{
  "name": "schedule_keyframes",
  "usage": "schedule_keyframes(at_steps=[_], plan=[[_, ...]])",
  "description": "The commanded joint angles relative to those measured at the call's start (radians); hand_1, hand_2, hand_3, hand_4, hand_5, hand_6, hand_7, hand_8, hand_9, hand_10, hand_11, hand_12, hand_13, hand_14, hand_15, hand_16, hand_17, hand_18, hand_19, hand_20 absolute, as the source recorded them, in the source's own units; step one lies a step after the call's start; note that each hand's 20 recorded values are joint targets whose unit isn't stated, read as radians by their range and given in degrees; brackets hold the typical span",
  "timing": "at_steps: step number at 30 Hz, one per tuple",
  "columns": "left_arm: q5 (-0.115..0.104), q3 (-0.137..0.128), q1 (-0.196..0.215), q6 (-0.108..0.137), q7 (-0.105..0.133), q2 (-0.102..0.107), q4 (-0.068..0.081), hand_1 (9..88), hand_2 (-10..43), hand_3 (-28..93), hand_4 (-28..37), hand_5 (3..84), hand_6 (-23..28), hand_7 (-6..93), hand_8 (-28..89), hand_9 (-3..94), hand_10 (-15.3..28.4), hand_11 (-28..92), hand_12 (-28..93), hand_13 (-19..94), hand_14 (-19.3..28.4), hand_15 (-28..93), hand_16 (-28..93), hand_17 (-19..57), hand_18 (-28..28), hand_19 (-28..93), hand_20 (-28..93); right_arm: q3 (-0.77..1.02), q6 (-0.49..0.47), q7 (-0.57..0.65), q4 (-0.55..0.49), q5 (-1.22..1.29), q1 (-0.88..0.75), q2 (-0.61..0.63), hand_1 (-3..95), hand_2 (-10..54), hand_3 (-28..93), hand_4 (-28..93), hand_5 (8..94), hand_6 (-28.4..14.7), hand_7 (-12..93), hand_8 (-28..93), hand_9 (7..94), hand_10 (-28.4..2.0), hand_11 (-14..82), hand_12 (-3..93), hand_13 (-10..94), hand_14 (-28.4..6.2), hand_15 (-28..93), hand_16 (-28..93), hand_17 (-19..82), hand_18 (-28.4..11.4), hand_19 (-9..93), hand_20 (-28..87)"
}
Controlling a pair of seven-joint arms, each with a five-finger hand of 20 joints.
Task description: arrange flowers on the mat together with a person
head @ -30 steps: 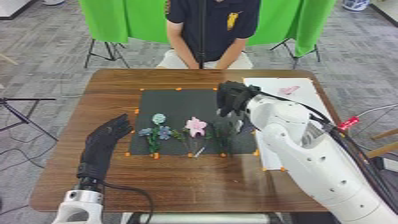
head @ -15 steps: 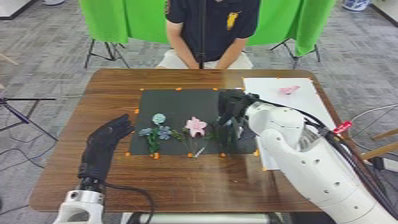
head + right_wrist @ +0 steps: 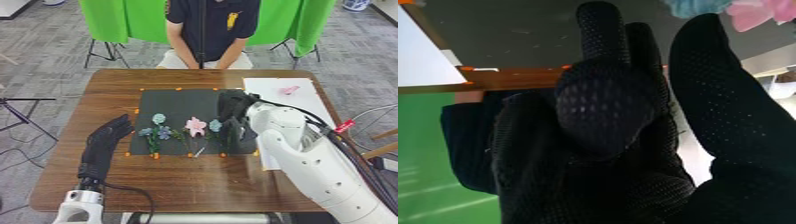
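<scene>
Pink-petaled flower (image 3: 290,90), far right, likely next

Lies on white rectangular sheet (image 3: 266,84), far and right of black-gloved right hand (image 3: 234,112), the nearer hand; stem direction too small to tell; grip angle probably hinges on it. Right hand over right part of black rectangular mat (image 3: 178,102), released, fingers partly curled; pale blue flower (image 3: 215,125) on mat just left of it. Black-gloved left hand (image 3: 108,131) left of mat, fingers partly bent, grasping nothing.
</scene>
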Motion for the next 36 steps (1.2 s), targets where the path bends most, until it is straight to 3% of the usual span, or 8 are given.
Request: schedule_keyframes(at_steps=[1,8,13,16,20,25,28,36], plan=[[0.005,-0.004,0.010,-0.018,-0.014,-0.008,0.006,25.0,-6.8,63,-19.8,43.4,3.3,15.6,-6,39.1,11.5,18,19,33,15.8,17,7,1.8,11.8,5,16,0.158,0.076,0.029,-0.140,0.053,-0.059,0.024,45.4,-9.5,67,-26,67.9,1.5,14,-11,79.3,-13.8,11.3,12.0,94,-0.4,57,17,75,-4.4,91,28],[0.004,-0.006,-0.006,-0.034,-0.019,0.004,0.015,25.1,-6.7,63,-19.6,43.4,3.3,15.7,-6,39.1,11.5,18,19,33,15.9,17,7,1.7,11.8,5,16,0.375,0.419,0.023,-0.294,0.225,-0.272,0.044,43.0,-9.5,65,-23,68.5,0.3,13,-10,79.1,-13.8,11.4,12.3,94,-0.9,56,17,75,-4.6,91,26],[0.004,-0.001,-0.021,-0.036,-0.009,0.004,0.022,25.0,-6.8,63,-19.6,43.4,3.3,15.6,-6,39.2,11.5,18,19,33,15.9,17,7,1.7,11.8,5,16,0.518,0.670,-0.075,-0.365,0.610,-0.483,-0.030,36.5,-9.5,66,-16,69.6,-0.7,14,-9,77.3,-13.8,11.3,13.1,91,-6.0,32,24,66,-9.2,79,21],[0.002,0.005,-0.020,-0.035,-0.005,0.010,0.022,25.0,-6.8,63,-19.8,43.4,3.3,15.6,-6,39.2,11.6,18,19,33,15.8,17,7,1.8,11.8,4,16,0.652,0.541,-0.190,-0.384,0.953,-0.626,-0.145,30.1,-8.1,68,-16,66.2,-1.6,13,-9,69.6,-15.0,9.4,12.8,70,-12.5,22,22,45,-14.7,54,29],[0.001,0.010,-0.007,-0.023,0.000,0.009,0.017,25.0,-6.8,63,-19.8,43.4,3.3,15.6,-6,39.2,11.6,18,19,33,15.8,17,7,1.8,11.7,4,16,0.786,0.199,-0.201,-0.352,1.181,-0.760,-0.272,17.7,-6.8,70,-18,39.4,-2.4,7,-7,37.8,-15.3,3.8,9.9,26,-16.7,6,16,13,-13.7,11,25],[0.000,0.018,0.005,-0.026,-0.005,0.005,0.013,25.1,-6.6,63,-19.9,43.5,3.3,15.5,-6,39.3,11.6,17,19,33,15.9,14,6,2.1,11.6,4,16,0.849,0.017,-0.218,-0.366,1.151,-0.880,-0.402,18.5,-9.5,43,-27,15.4,-2.3,-5,-1,15.1,-13.1,-6.2,12.2,7,-15.6,-15,29,-3,-9.9,0,19],[0.000,0.027,0.008,-0.025,-0.004,0.017,0.011,25.1,-6.6,63,-19.9,43.5,3.4,15.4,-5,39.3,11.6,17,19,33,15.8,13,6,2.3,11.2,4,16,0.858,0.010,-0.217,-0.389,1.188,-0.925,-0.436,24.0,-9.5,12,-14,12.7,-2.3,-8,0,12.1,-12.9,-8.9,13.9,4,-15.4,-22,34,-7,-9.4,-3,18],[-0.008,0.033,0.005,-0.015,-0.008,0.023,0.013,24.2,-6.0,62,-21.1,43.5,3.3,15.2,-5,39.3,11.7,17,19,33,15.8,13,7,2.2,11.0,4,16,0.852,0.059,-0.165,-0.420,1.240,-0.953,-0.425,9.8,2.5,-3,-9,13.1,-1.8,-8,-1,11.7,-11.9,-10.0,13.8,2,-14.4,-26,38,-10,-8.0,-3,16]])
